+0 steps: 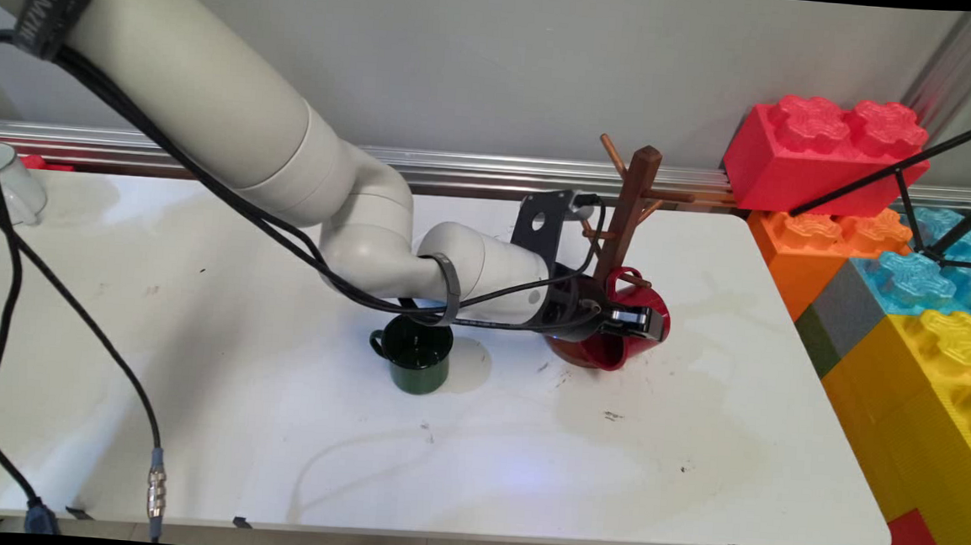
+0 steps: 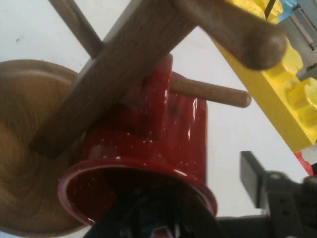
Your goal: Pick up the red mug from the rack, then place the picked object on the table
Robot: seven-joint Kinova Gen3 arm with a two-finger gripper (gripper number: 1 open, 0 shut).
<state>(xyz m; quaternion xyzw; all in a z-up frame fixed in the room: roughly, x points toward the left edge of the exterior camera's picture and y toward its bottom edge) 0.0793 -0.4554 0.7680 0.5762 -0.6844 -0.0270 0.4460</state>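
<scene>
Your gripper (image 1: 636, 320) is clamped on the red mug (image 1: 616, 348), one finger inside the mouth, one outside on the wall; hand view shows the black linkage running into the mug's open rim at the bottom edge. The mug (image 2: 148, 163) is tipped on its side, mouth toward the wrist, hanging at the mug tree (image 1: 624, 218). Its handle sits against the tree's post, and a peg (image 2: 210, 91) pokes out past the handle on the far side. From these views you can't tell whether the handle rests fully on that peg or only touches it. The mug's lower side is just above or at the tree's round wooden base (image 2: 29, 163); contact unclear.

Arm pose: it comes in from upper left, drops low over the table (image 1: 693, 454), forearm nearly level, wrist pointing right toward the tree. Black cables loop under the forearm and hang off the left side.

A green mug (image 1: 414, 357) stands upright just under the forearm, left of the red one, handle to the left, not touching the gripper. The tree stands about midway between the table's front and back edges, post upright, several pegs angled up.

Further out: a white mug (image 1: 11, 180) at the far left back edge, well apart. Big toy blocks (image 1: 915, 273) are stacked off the right end of the table, red on top, then orange, blue, yellow. A black tripod (image 1: 920, 189) crosses in front of them.
</scene>
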